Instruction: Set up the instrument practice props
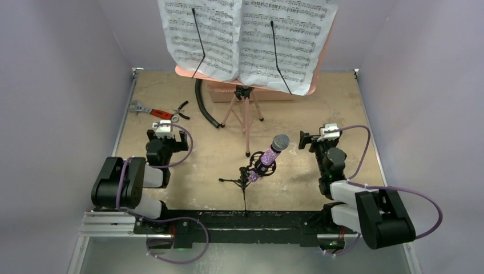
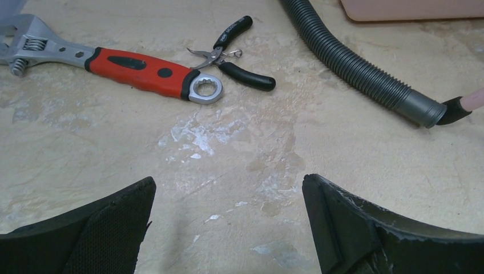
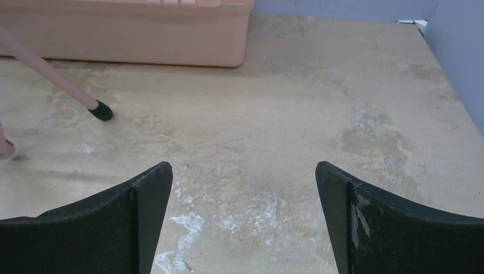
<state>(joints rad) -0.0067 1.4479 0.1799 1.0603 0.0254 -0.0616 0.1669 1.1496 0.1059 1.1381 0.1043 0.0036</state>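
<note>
Both jaws are seen wide and empty; the tilted microphone (image 1: 269,155) could be toppled if its mic stand (image 1: 244,180) is brushed.

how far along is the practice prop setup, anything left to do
Done: the pink music stand is up on its tripod legs with the sheet-music pages spread on it, and the purple microphone sits tilted in the black mic stand. In hand: nothing; the left gripper and right gripper are open and empty. Left: nothing obvious, it looks finished.
</note>
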